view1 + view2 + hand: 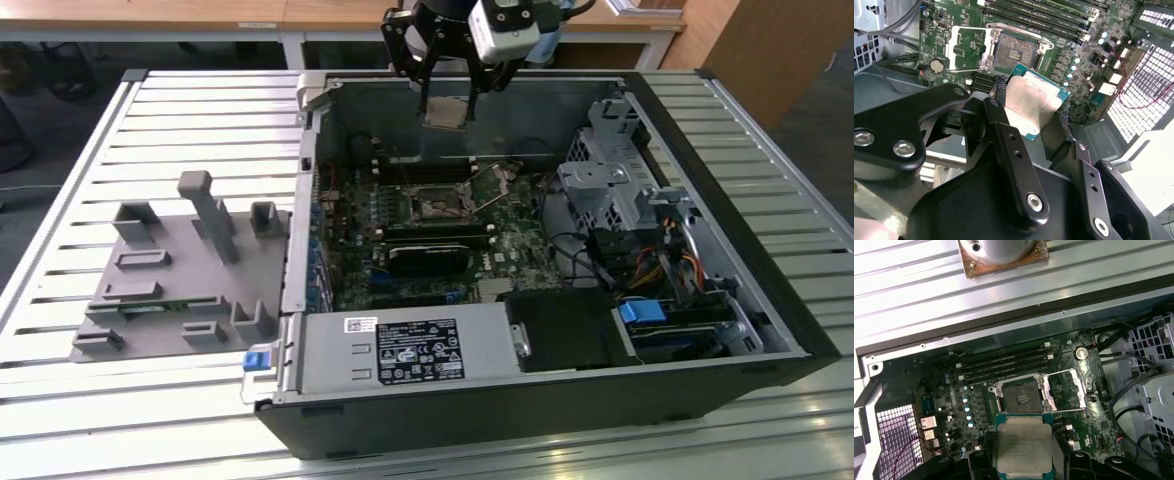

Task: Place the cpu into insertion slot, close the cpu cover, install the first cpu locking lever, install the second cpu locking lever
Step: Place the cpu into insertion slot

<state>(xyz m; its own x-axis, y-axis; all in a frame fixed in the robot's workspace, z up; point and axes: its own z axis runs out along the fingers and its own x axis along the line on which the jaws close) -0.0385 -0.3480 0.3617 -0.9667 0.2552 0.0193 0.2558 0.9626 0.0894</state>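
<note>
CPU [445, 114] position: suspended in the end effector [450, 98], clear of the motherboard [514, 235], over the far part of the open computer case [534, 400] in the exterior view. It hangs near the far case wall, and the insertion slot [434, 205] lies below it and closer to the camera.

Orientation: the part is close to square, so no long axis is distinguishable. The silver-grey metal top faces up toward the wrist cameras in both wrist views [1034, 102] [1023, 445], with a green border showing around it. In the first wrist view its edges run roughly parallel to the edges of the insertion slot [1020, 397].

End effector state: the two black fingers [1004, 135] are closed against opposite edges of the CPU and grip it between them.

Socket state: the insertion slot [1015, 50] is exposed, with a dark centre and no chip seated. The CPU cover [1066, 387] is swung open to one side of the slot, attached along one edge; the second wrist view shows the same frame [966, 47] beside the slot.

Surroundings: the case rests on a slatted metal tabletop [200, 110]. A grey moulded fixture [180, 270] sits beside it on the exterior view's left.
</note>
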